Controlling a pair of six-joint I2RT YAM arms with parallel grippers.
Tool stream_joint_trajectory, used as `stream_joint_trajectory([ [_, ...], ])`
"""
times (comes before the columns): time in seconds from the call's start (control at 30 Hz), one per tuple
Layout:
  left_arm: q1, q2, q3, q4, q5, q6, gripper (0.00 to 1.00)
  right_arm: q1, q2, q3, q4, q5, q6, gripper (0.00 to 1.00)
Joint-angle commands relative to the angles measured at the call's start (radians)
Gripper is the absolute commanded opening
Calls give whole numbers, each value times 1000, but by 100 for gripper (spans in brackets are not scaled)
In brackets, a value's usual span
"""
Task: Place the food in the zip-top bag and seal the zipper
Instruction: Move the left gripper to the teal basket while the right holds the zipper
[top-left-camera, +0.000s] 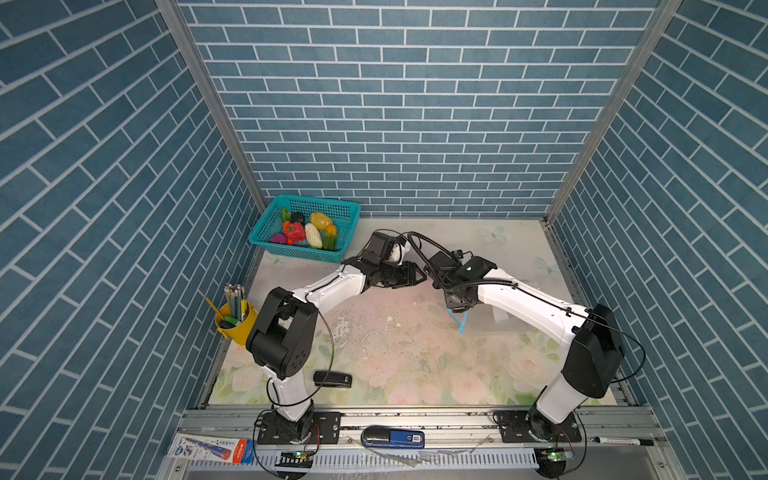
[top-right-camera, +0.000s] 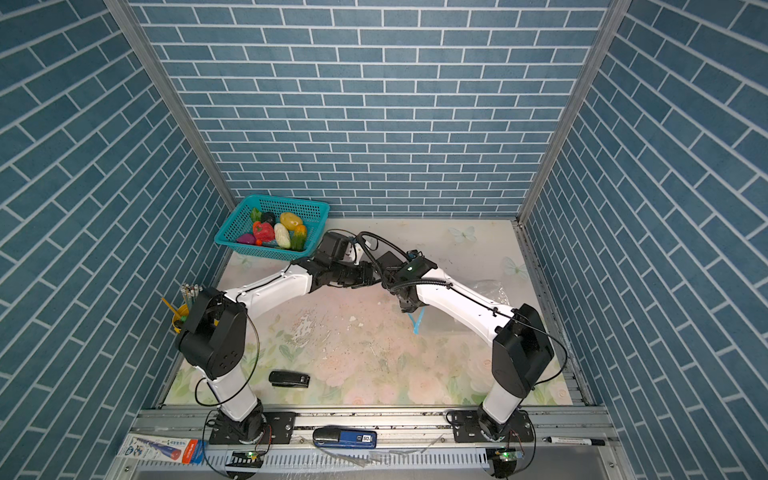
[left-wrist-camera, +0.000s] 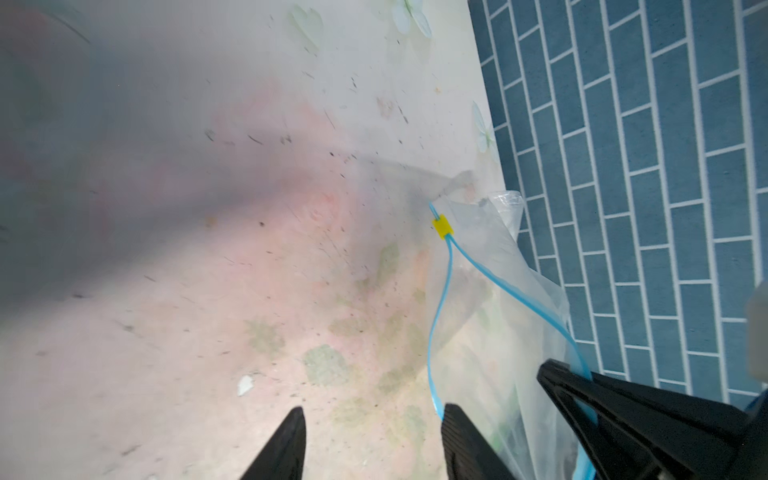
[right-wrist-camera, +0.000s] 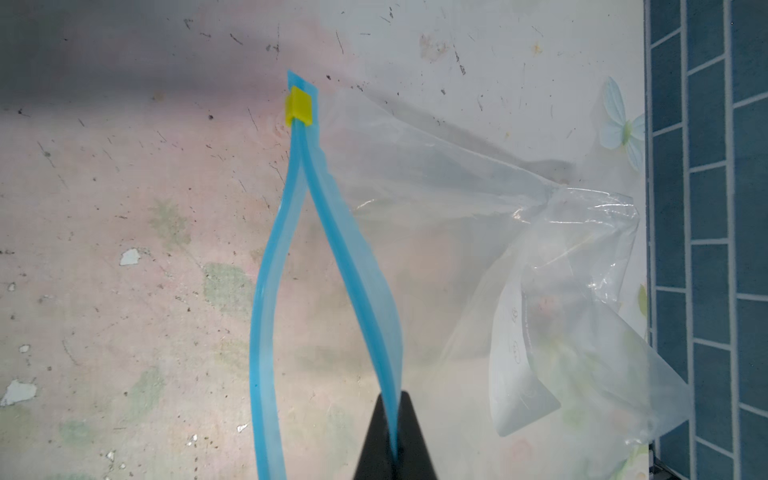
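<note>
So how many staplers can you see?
2. The black stapler lies on the table, near its front edge and left of the middle. The blue stapler lies on the metal rail in front of the table. Others could be hidden.

We are finding room on the table (top-left-camera: 395, 345) at six o'clock; basket (top-left-camera: 291, 250) is crowding eleven, cup (top-left-camera: 239, 328) nine, stapler (top-left-camera: 332, 379) seven, bag (top-left-camera: 494, 326) three.

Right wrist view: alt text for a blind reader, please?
Two black fingers pinch one side of the blue zipper on a clear bag, holding its mouth open over a worn floral table. A yellow slider sits at the zipper's far end.
</note>
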Motion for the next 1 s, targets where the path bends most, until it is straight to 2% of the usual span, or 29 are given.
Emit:
stream_joint_trajectory([
  [0.0,61,-34,99,-216,-109,128,58,-6,3,-10,0,-1,18,0],
  [0.23,183,18,299,-380,-221,244,70,-6,1,-2,7,-4,7,0],
  [0.43,267,161,492,-509,-249,300,72,-5,-17,-11,20,-11,5,0],
  [0.73,330,252,615,-582,-296,342,78,-5,-34,-32,38,-24,13,0],
  [0.97,373,258,619,-569,-318,365,80,-5,-36,-40,45,-31,14,0],
])
